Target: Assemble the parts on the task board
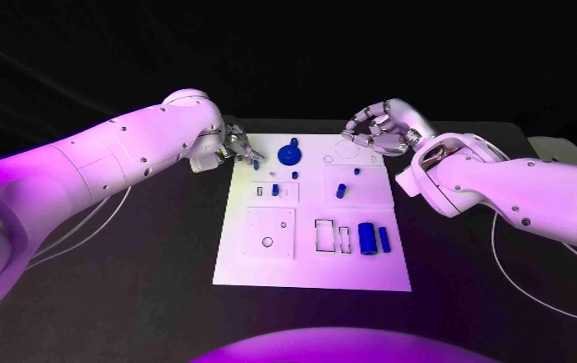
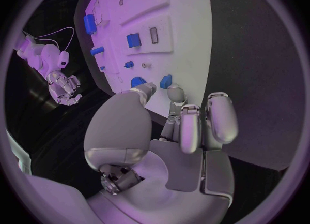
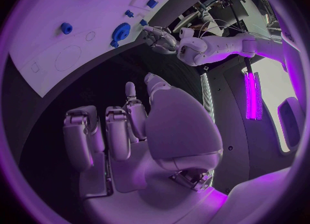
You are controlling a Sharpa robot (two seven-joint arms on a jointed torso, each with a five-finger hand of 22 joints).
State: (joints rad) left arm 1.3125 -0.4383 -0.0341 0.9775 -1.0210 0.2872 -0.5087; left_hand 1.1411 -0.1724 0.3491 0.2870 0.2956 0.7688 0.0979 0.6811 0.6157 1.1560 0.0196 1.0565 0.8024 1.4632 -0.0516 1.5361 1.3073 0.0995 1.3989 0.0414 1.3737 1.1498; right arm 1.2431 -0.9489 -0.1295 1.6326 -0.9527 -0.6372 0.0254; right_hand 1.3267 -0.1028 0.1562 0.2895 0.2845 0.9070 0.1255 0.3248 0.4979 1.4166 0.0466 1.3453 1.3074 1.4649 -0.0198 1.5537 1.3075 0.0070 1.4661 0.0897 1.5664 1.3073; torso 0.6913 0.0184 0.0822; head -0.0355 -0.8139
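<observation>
Head view: left hand (image 1: pixel 228 150) sits at the far-left corner of the task board (image 1: pixel 310 259), fingertips beside a small blue part (image 1: pixel 256 163); blue gear (image 1: pixel 290 154) just beyond them; right hand (image 1: pixel 378 129) hovers over the far-right corner, fingers curled, holding nothing.

Left wrist view: fingertips (image 2: pixel 175 93) flank the small blue part (image 2: pixel 166 81); whether they grip it, I cannot tell.

Right wrist view: fingers (image 3: pixel 116 131) curled in, empty; blue gear (image 3: pixel 121 29) well beyond them.
</observation>
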